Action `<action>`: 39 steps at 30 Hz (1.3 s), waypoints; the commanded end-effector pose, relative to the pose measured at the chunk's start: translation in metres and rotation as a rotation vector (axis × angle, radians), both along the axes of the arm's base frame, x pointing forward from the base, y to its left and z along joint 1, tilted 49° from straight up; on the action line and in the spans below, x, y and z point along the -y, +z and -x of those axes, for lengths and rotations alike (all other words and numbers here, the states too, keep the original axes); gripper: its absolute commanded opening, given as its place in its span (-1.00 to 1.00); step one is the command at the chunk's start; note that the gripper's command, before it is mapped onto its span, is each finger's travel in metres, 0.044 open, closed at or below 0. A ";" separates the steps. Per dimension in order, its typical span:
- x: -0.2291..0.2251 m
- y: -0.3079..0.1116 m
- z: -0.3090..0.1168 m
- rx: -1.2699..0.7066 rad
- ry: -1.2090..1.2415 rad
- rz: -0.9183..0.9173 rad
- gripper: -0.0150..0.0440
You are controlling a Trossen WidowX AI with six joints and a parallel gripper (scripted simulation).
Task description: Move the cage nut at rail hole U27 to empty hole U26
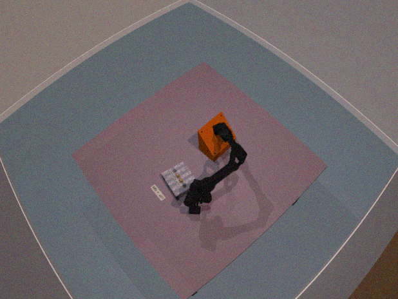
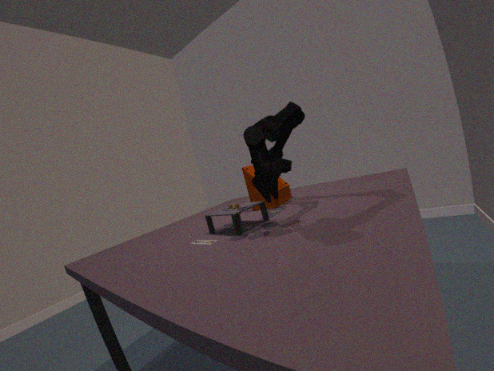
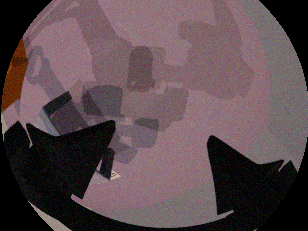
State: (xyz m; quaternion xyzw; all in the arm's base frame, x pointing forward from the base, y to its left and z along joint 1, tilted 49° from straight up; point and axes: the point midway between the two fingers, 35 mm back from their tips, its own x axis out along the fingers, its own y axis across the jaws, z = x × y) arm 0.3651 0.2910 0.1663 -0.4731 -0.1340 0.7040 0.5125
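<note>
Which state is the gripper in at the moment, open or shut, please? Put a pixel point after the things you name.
Open: in the wrist view the two fingers of the gripper (image 3: 161,130) stand wide apart, with nothing between them.
</note>
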 end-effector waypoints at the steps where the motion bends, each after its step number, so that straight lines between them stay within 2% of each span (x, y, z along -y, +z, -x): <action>1: 0.049 -0.043 -0.010 -0.234 -0.145 0.099 1.00; 10: 0.156 -0.114 0.007 -0.828 -0.452 0.251 1.00; 16: 0.158 -0.115 0.008 -0.841 -0.458 0.253 1.00; 22: 0.139 -0.132 0.013 -0.841 -0.458 0.252 1.00; 34: 0.139 -0.132 0.013 -0.841 -0.458 0.252 -0.07; 39: 0.139 -0.132 0.013 -0.841 -0.458 0.252 -0.08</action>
